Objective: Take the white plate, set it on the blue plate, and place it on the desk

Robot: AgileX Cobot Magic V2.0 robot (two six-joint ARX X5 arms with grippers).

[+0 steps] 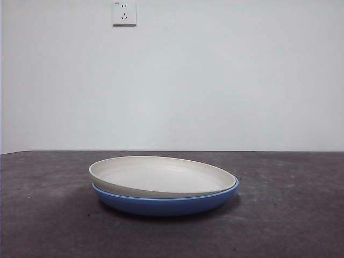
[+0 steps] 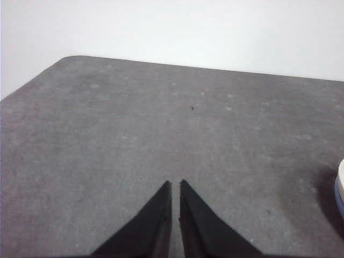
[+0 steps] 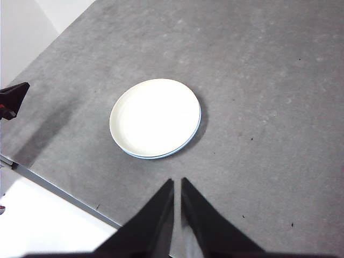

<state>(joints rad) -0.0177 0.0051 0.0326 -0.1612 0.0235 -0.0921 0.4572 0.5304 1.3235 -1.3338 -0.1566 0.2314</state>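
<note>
Plain white wall — one socket

The white plate sits nested in the blue plate, which rests on the desk.

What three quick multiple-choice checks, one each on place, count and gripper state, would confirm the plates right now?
1. Where is the white plate? A) nested in the blue plate B) beside it C) under it
2. How many plates are on the desk? A) one B) two C) three
3. The right gripper is: A) clamped on a plate B) shut, holding nothing C) wide open

Answers: 1 A, a blue rim shows beneath the white. 2 B, one of each colour. 3 B, its jaws sit together, apart from the stack.
</note>
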